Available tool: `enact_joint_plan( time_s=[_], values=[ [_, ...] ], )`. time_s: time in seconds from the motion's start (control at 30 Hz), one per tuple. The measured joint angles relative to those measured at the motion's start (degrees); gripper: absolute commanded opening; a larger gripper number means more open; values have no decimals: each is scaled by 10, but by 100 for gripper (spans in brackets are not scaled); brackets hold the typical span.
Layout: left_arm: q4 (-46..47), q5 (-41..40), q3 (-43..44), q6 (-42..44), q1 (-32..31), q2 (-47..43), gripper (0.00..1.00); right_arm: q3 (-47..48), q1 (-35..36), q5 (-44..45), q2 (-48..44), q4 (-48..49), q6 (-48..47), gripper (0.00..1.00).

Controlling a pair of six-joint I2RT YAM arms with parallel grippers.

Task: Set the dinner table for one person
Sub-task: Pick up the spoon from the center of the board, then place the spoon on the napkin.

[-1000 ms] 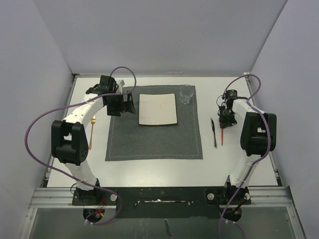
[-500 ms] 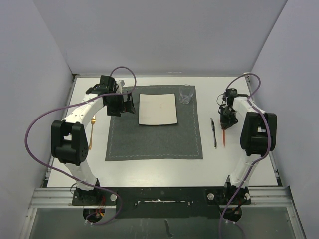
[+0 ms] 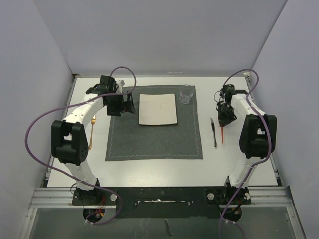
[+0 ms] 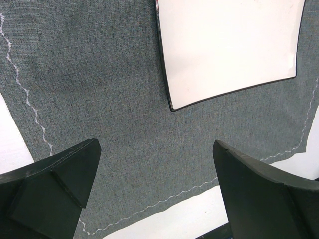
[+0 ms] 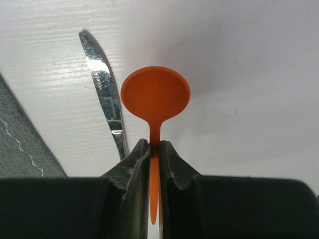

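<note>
The white dinner table (image 3: 149, 167) carries a dark grey placemat (image 3: 154, 142) with a white square plate (image 3: 158, 109) and a clear glass (image 3: 185, 94) on its far part. My right gripper (image 3: 224, 119) is shut on the handle of an orange spoon (image 3: 222, 134), held just right of a silver knife (image 3: 214, 132) that lies on the table. In the right wrist view the spoon's bowl (image 5: 155, 94) sticks out ahead of the gripper (image 5: 154, 149), beside the knife (image 5: 102, 84). My left gripper (image 4: 154, 184) is open and empty above the placemat (image 4: 99, 89), near the plate's corner (image 4: 229, 45).
A gold fork (image 3: 92, 132) lies on the table left of the placemat, beside the left arm. Grey walls close in the table on three sides. The placemat's edge (image 5: 20, 149) shows at the left of the right wrist view.
My right gripper has shifted slightly with the orange spoon, first rightward, then back left and a bit farther away, staying beside the knife. The left arm has not moved.
</note>
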Motion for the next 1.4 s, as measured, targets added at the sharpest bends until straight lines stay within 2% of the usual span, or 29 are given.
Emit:
enact_joint_plan(
  time_s=[0.27, 0.47, 0.73, 1.4],
  values=[
    [0, 0, 0, 0, 0, 0, 98, 5, 52, 12, 0, -22, 24, 0],
    [0, 0, 0, 0, 0, 0, 98, 41, 101, 16, 5, -39, 51, 0],
    [0, -2, 0, 0, 0, 0, 98, 124, 143, 26, 65, -62, 90, 0],
    [5, -53, -22, 2, -1, 0, 98, 202, 224, 28, 136, -79, 146, 0]
  ],
)
